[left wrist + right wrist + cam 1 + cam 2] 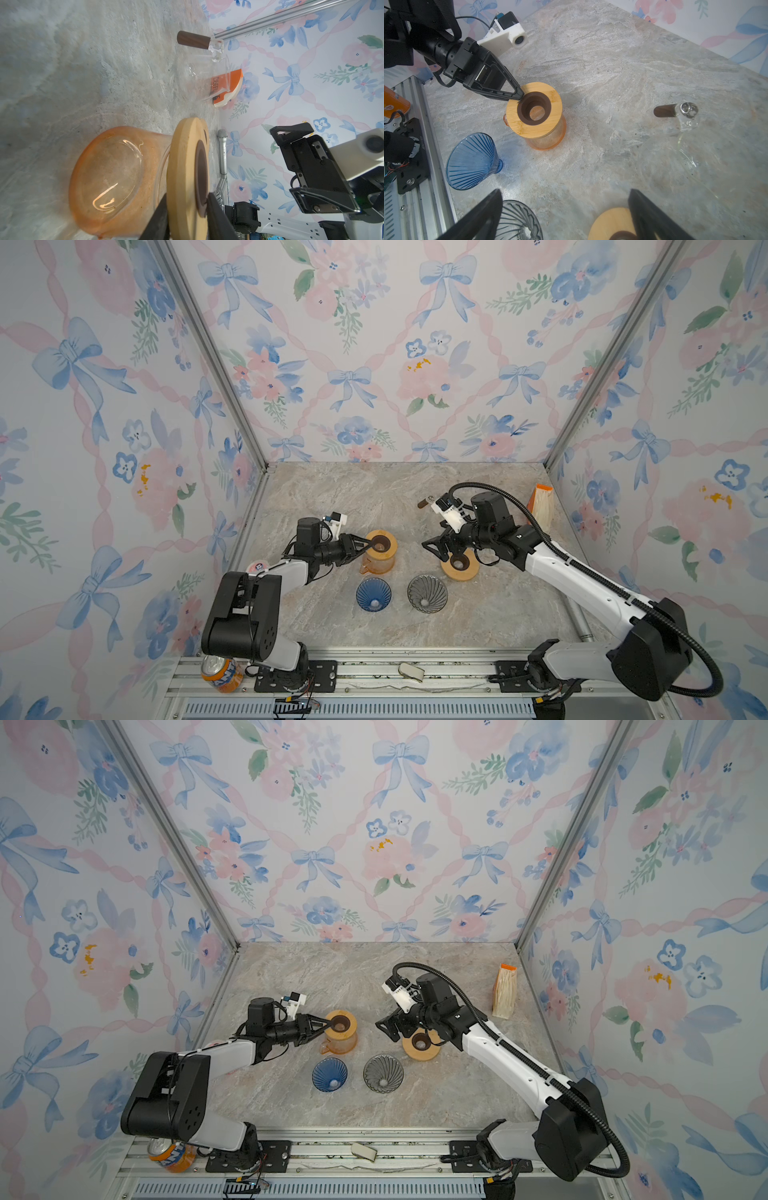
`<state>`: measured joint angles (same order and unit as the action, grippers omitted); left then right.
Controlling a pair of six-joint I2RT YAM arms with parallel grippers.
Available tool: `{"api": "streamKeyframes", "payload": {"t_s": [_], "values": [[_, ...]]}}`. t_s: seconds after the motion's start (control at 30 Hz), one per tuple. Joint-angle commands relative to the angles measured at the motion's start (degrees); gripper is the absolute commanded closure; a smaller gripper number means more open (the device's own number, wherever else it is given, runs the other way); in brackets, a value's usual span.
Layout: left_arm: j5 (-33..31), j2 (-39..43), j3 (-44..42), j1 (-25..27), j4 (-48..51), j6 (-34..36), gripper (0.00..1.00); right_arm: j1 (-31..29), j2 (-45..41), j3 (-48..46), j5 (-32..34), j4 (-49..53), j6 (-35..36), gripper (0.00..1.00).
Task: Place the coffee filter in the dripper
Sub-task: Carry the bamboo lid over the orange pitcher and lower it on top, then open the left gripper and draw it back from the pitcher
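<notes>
Coffee filters sit packed and untouched, drippers lie empty, so nothing's done yet. Left pincer straddles the wooden ring, grip unclear; right pincer spread wide.

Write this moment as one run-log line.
left gripper: straddling lid on orange jug | right gripper: open, empty | filter pack: untouched | blue dripper: empty

Two white-shelled arms with black joints, one ribbed black cable
</notes>
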<state>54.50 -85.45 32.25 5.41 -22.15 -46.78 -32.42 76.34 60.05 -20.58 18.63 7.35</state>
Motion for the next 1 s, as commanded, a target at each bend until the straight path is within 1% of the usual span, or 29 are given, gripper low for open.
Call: {"api": "streamKeyframes", "payload": {"t_s": [0.0, 0.17, 0.47, 0.73, 0.9, 0.97], "values": [[-0.14, 0.54, -0.43, -0.67, -0.29, 0.04, 0.67, -0.62, 0.47, 1.78, 0.19, 0.62, 0.56, 0.04], [0.69, 1.07, -0.59, -1.77, -0.27, -0.06, 0.64, -0.66, 0.44, 1.80, 0.24, 0.71, 0.56, 0.04], [1.45, 2.28, -0.82, -3.25, -0.32, -0.41, 0.63, -0.71, 0.32, 1.93, 0.36, 0.80, 0.82, 0.03], [2.30, 4.36, -0.97, -5.25, 0.21, -1.64, 0.57, -0.71, 0.13, 1.62, 0.67, -0.12, 0.73, 0.04], [2.66, 6.22, 0.10, -5.65, 3.88, -0.18, 0.52, -0.71, -0.40, 1.43, 0.96, -0.59, 0.56, 0.03], [3.11, 7.49, 1.62, -5.97, 8.93, 3.07, 0.48, -0.71, -0.89, 0.90, 1.25, -1.17, 0.45, 0.04]]}}
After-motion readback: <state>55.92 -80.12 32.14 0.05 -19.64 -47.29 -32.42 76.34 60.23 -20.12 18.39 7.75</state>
